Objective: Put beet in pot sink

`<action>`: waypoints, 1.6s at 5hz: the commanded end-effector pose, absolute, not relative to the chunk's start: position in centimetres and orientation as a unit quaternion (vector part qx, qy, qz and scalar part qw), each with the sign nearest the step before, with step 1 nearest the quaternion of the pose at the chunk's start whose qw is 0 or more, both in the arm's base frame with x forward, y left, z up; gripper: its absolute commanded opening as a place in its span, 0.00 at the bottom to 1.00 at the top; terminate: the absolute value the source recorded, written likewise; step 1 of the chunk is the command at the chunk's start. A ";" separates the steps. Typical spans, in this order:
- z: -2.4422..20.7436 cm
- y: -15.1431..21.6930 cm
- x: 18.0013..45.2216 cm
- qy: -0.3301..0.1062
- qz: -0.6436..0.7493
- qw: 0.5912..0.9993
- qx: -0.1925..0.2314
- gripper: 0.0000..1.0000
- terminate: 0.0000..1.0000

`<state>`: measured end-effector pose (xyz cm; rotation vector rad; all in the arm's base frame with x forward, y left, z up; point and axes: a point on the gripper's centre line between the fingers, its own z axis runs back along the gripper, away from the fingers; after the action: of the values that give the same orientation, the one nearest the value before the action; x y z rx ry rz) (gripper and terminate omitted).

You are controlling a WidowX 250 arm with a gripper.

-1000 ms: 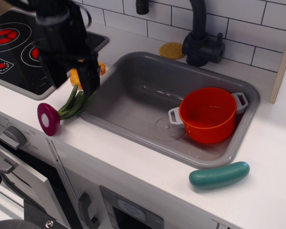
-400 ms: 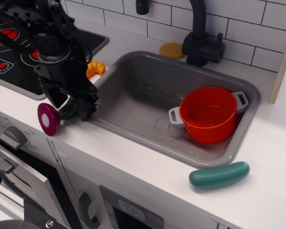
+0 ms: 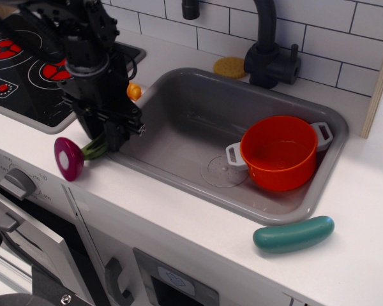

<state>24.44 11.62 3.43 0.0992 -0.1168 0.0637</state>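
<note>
The beet (image 3: 70,157) is lying on the white counter (image 3: 198,223) just outside the sink's (image 3: 179,121) near-left corner, directly under the gripper (image 3: 108,137). Its long axis is running from the magenta bulb, down and to the left of the gripper in the view, up along the green stems toward the sink rim — and it is the stem end that is sitting right at the fingertips. The bulb is pointing away from the basin, toward the counter's front edge.

The gripper is hanging low over the stems with its dark fingers pointing down on either side of them. Whether the fingers are actually pinching the stems or only straddling them I cannot tell; the black body is hiding the contact.

The pot (image 3: 279,153) is standing upright and empty in the sink, well off to the gripper's right and slightly beyond it, across the open basin floor. So the coming carry, as I judge it, is looking like a lift followed by a long sweep rightward over the rim — with the bulb dangling below the stems, it will need height to clear the pot's near wall.
</note>
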 end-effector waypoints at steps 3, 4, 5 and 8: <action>12.4 7.7 29.6 -0.273 0.125 0.953 0.042 0.00 0.00; 11.9 4.0 32.0 -0.359 0.167 0.916 0.067 0.00 0.00; 11.7 1.6 34.7 -0.408 0.221 0.882 0.085 0.00 0.00; 9.9 -1.7 38.0 -0.404 0.285 0.869 0.022 0.00 0.00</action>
<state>37.64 -2.32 7.84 0.0581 -0.7911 0.5948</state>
